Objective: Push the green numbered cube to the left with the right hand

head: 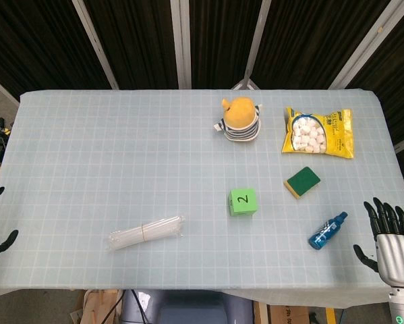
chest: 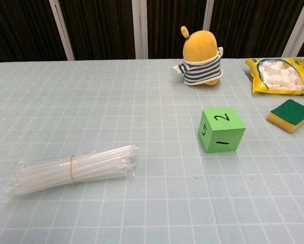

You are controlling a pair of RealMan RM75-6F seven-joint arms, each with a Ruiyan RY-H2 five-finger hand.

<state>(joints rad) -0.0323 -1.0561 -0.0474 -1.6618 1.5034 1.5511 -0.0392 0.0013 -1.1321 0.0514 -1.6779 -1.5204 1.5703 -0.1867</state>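
Likely light and rigid, the green numbered cube [head: 243, 202] should slide easily; press its right face squarely. Your right robot hand [head: 389, 237], lower right, is spread, holding nothing.

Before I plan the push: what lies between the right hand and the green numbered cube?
In the head view, a blue bottle lies between the right hand and the green numbered cube.
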